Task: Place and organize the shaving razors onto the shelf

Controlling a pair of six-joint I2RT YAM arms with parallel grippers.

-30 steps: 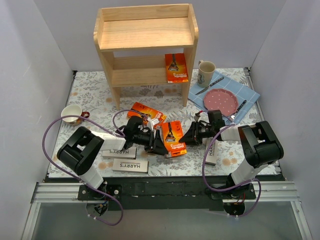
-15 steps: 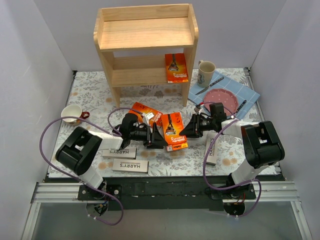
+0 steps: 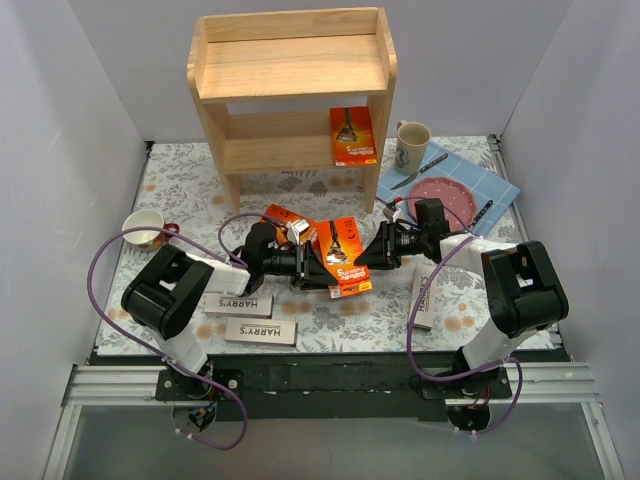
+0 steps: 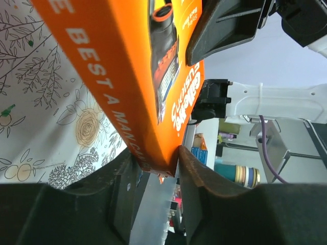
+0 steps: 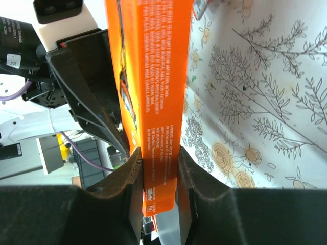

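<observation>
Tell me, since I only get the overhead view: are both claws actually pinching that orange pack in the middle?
Observer: Yes. The left wrist view shows the left gripper closed on one edge of the orange pack.
Operator: And the other claw?
Observer: The right wrist view shows the right gripper clamped on the pack's edge, one finger on each broad face.
Operator: Any writing there?
Observer: The left wrist view shows white capitals reading "BEST A MAN" along a narrow side.
</observation>
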